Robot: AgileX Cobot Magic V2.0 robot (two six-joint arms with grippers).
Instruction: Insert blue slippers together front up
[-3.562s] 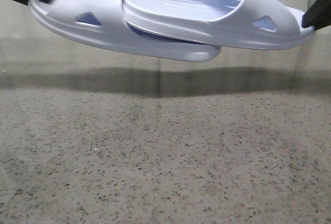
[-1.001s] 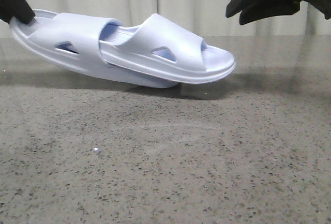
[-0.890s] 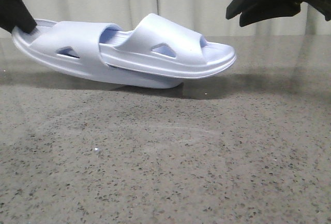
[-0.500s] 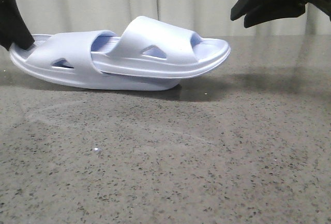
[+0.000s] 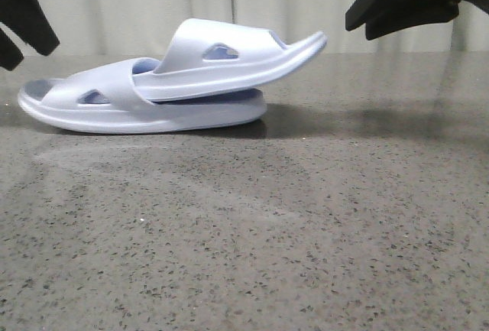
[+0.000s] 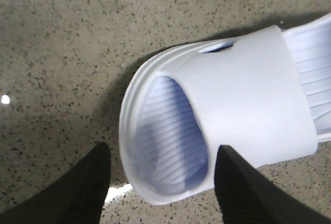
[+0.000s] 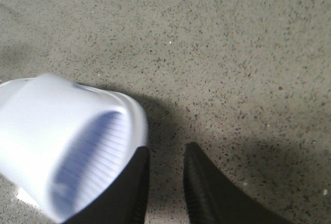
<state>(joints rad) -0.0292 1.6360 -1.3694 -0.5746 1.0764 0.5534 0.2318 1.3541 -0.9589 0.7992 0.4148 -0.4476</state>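
Observation:
The blue slippers lie nested on the table. The lower slipper rests flat on its sole. The upper slipper is pushed under the lower one's strap, and its free end tilts up to the right. My left gripper hangs open just above and left of the lower slipper's end, touching nothing. In the left wrist view its fingers straddle that slipper end with a gap on both sides. My right gripper is open and empty, up at the right, clear of the raised slipper end.
The speckled grey table stretches toward the camera in front of the slippers. A pale curtain hangs behind the table's far edge.
My left gripper has let go of the lower slipper and lifted off it. The nested pair has settled onto the table, the upper slipper's free end tipping up. The right gripper barely moved.

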